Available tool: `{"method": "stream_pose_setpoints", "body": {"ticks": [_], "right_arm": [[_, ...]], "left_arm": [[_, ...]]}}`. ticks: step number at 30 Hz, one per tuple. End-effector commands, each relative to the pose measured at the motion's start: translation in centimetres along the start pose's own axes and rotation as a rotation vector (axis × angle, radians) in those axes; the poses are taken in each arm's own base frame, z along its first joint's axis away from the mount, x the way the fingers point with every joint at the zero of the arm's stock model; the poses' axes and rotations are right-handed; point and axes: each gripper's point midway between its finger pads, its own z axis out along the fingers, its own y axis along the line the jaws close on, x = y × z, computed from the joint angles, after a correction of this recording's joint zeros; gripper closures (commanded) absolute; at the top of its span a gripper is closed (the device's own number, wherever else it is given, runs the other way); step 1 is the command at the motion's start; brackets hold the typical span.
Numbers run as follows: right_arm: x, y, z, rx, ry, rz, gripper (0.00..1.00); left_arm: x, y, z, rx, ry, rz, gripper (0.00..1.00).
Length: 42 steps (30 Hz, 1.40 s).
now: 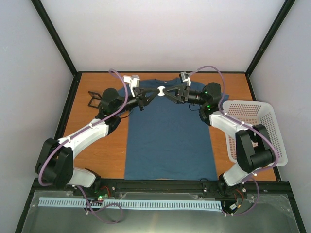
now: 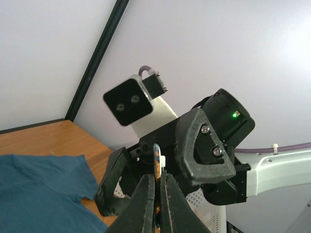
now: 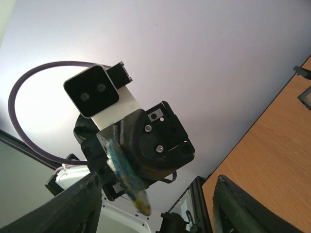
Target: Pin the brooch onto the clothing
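The dark teal-blue T-shirt [image 1: 170, 136] lies flat on the wooden table, collar at the far end; a sleeve of it shows in the left wrist view [image 2: 39, 189]. Both grippers meet in the air just above the collar. My left gripper [image 1: 156, 92] [image 2: 158, 177] is shut on the brooch [image 1: 160, 91], a thin small disc seen edge-on [image 2: 157, 158]. My right gripper [image 1: 168, 92] [image 3: 158, 187] is partly open, one finger on each side of the brooch [image 3: 124, 170], not touching it. The brooch looks blurred in the right wrist view.
A white mesh basket [image 1: 252, 131] stands at the right of the shirt, partly under the right arm. A small black angular holder [image 1: 93, 99] sits on the table at the far left. Black frame posts and white walls enclose the table.
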Motion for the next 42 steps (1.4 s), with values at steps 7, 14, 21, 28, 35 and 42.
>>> {"method": "stream_pose_setpoints", "body": {"ticks": [7,14,21,28,35,42], "right_arm": [[0.1,0.4,0.9,-0.061,0.013,-0.004,0.45],[0.0,-0.4,1.0,-0.038,0.013,0.029,0.46],[0.1,0.6,0.9,-0.054,0.020,-0.022,0.37],[0.5,1.0,0.9,-0.078,0.030,-0.041,0.36],[0.6,0.6,1.0,-0.073,0.032,-0.027,0.41],[0.6,-0.4,1.1,-0.035,0.030,-0.015,0.46]], "left_arm": [[-2.3,-2.1,0.1,0.075,-0.057,0.043,0.99],[-1.7,-2.6,0.1,0.108,-0.033,0.050,0.99],[-1.6,-2.3,-0.1,0.087,-0.037,0.036,1.00],[-2.1,-2.5,-0.2,0.088,-0.051,0.018,0.99],[-2.0,-2.6,-0.1,0.100,-0.048,0.006,0.99],[-2.1,-2.9,0.0,0.118,-0.039,0.011,0.99]]}}
